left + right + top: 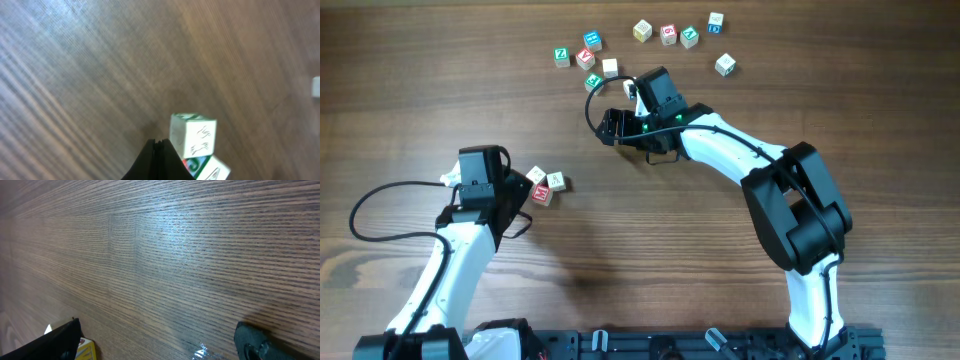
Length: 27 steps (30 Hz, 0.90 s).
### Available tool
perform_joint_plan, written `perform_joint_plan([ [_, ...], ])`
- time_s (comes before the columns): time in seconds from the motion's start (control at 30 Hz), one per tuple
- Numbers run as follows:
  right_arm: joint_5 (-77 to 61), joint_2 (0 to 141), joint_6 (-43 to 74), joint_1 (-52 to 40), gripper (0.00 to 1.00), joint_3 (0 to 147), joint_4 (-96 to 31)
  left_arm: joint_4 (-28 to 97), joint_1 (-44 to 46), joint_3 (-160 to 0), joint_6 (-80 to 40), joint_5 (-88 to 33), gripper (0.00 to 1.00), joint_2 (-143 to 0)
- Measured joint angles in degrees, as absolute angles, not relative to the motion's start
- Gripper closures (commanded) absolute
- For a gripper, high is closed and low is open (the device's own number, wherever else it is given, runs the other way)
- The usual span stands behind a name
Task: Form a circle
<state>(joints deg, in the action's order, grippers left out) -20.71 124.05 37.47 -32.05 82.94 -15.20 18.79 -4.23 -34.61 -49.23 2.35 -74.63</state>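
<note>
Left tool (159, 151) is pinched fully closed on nothing, with the cluster of 3 cubes (545, 184) just beside its tip. Right tool (157, 342) is spread wide over bare tabletop (175, 255).

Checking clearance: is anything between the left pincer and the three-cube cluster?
Nothing visible. The shut left pincer sits right beside the cluster, with no other cube in between.
</note>
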Motion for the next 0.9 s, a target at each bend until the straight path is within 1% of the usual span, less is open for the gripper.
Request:
perform_joint_plan([
  [0.27,-20.73,124.05,37.47,-32.05,0.01,82.94,-15.20,17.96,-4.23,-34.63,-49.47,1.78,0.96,-81.06],
  [0.63,-20.73,124.05,37.47,-32.05,0.01,82.94,-15.20,18.35,-4.23,-34.63,-49.71,-2.87,0.96,-81.17],
  [0.9,-20.73,124.05,37.47,-32.05,0.01,82.94,-15.22,20.95,-4.56,-34.63,-49.69,-3.60,0.96,-81.19],
])
